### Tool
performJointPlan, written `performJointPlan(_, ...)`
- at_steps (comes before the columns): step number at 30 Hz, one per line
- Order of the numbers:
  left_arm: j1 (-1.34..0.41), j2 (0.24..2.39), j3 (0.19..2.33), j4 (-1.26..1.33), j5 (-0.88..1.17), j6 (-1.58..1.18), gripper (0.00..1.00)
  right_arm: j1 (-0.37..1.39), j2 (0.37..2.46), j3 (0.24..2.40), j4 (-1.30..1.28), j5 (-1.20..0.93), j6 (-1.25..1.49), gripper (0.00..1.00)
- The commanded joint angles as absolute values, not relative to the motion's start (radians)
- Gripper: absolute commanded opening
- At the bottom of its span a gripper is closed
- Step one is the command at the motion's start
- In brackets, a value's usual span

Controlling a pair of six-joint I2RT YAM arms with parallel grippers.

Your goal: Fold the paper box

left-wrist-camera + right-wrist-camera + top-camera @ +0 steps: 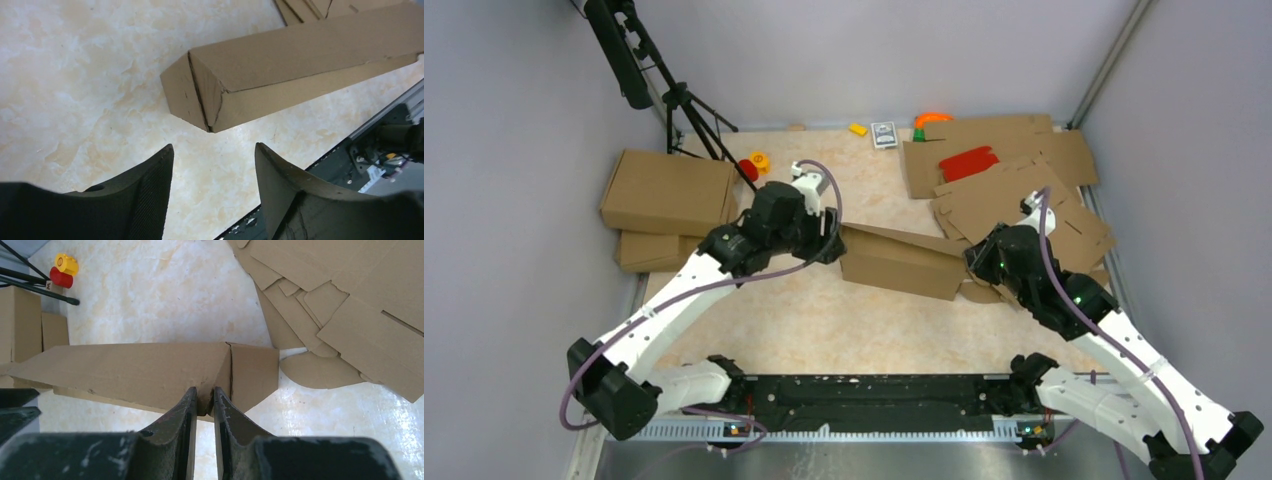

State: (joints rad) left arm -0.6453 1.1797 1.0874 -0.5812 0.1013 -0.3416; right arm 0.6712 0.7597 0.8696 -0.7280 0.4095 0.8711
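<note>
The paper box (899,262), plain brown cardboard partly folded into a long shallow shape, lies at the middle of the table. My left gripper (214,147) is open just short of the box's left end corner (200,107), touching nothing. My right gripper (204,392) is shut on the near edge of the box (125,372) close to its right end, where a side panel meets the end flap. In the top view the left gripper (832,245) and the right gripper (972,262) flank the box from either end.
Two folded cardboard boxes (669,190) sit stacked at the left edge beside a black tripod (689,110). A heap of flat cut cardboard sheets (1014,190) with a red piece (969,162) fills the back right. Small red and yellow toys (754,165) and a card deck (884,134) lie at the back.
</note>
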Motion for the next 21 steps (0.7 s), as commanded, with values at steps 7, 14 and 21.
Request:
performJointPlan(7,-0.413,1.15,1.185,-0.426,0.471,-0.453,0.57,0.675,0.782,0.856,-0.837,0.37,0.817,0.16)
performJointPlan(14,-0.412,1.256,1.209,-0.356,0.551,-0.473,0.45,0.675,0.802,0.869,-0.836,0.367,0.813,0.17)
performJointPlan(21,-0.413,1.288,1.14,-0.415,0.523,-0.427,0.17,0.676,0.81,0.872,-0.832,0.365,0.813,0.17)
